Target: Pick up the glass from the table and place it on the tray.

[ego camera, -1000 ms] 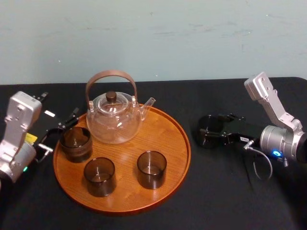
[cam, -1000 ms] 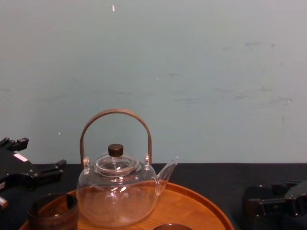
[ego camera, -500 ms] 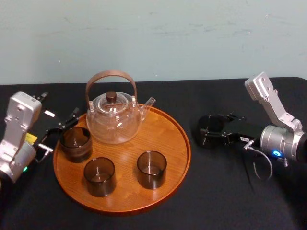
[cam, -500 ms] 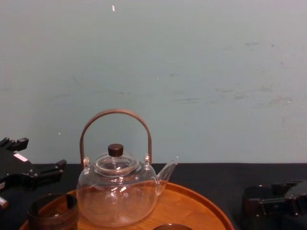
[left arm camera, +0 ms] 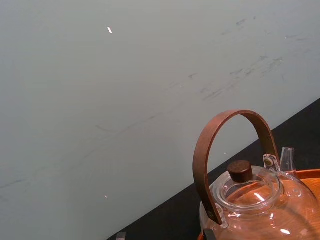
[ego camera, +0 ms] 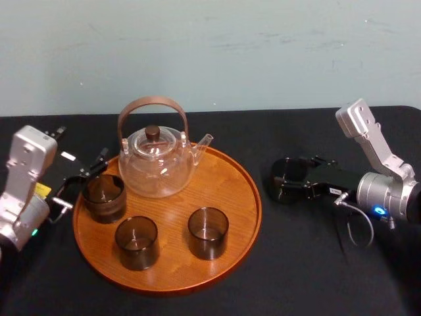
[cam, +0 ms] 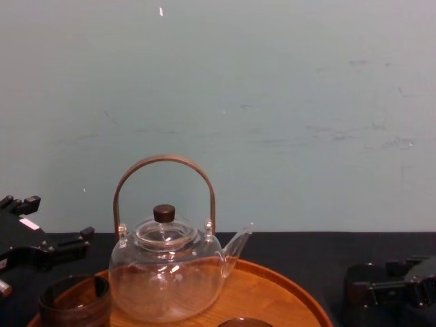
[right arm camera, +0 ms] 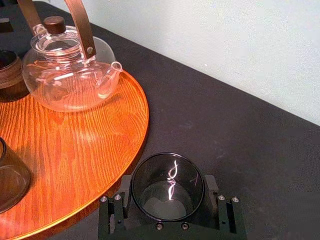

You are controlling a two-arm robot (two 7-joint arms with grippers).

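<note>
A dark smoked glass [right arm camera: 167, 187] stands on the black table just right of the round orange-brown wooden tray [right arm camera: 115, 150]. My right gripper [ego camera: 284, 180] lies low on the table with one finger [right arm camera: 125, 186] against each side of the glass, shut on it. In the chest view this gripper [cam: 381, 289] sits at the lower right. My left gripper [ego camera: 80, 183] rests open at the tray's left edge, beside a dark glass [ego camera: 104, 197] that stands on the tray [ego camera: 227, 178].
A clear glass teapot [ego camera: 156, 161] with a brown hoop handle stands at the back of the tray. Two more dark glasses [ego camera: 137, 242] [ego camera: 208, 232] stand near the tray's front. A pale wall closes off the table's far edge.
</note>
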